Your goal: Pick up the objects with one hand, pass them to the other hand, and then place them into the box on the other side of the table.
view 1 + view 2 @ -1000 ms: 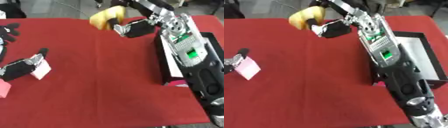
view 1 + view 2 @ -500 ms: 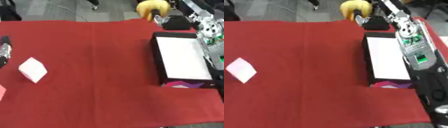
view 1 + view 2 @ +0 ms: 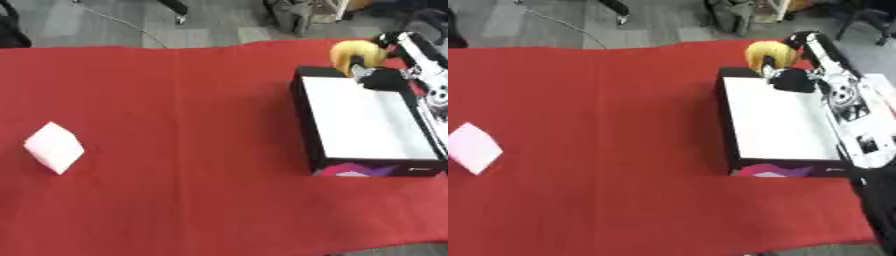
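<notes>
Right then, your right hand (image 3: 791,75) was curled round the yellow thing (image 3: 768,54), holding it at the far end of the box (image 3: 785,167), seemingly just above the rim, though how high it sat you could not tell from overhead. The box stood at the right side of the bench (image 3: 192,150), its pale floor showing bare, with a purple patch on the near wall. Your left hand was out of view. The white block (image 3: 54,147) lay well apart at the left, tilted on a corner like a diamond. The risk, as I judged it, lay in the release: the yellow thing hung by the far edge, not over the middle, so letting go there could have dropped it onto the rim and sent it rolling off onto the red cloth or past the bench edge. Your forearm also ran along the box's right wall, and a careless withdrawal might have nudged the box.
</notes>
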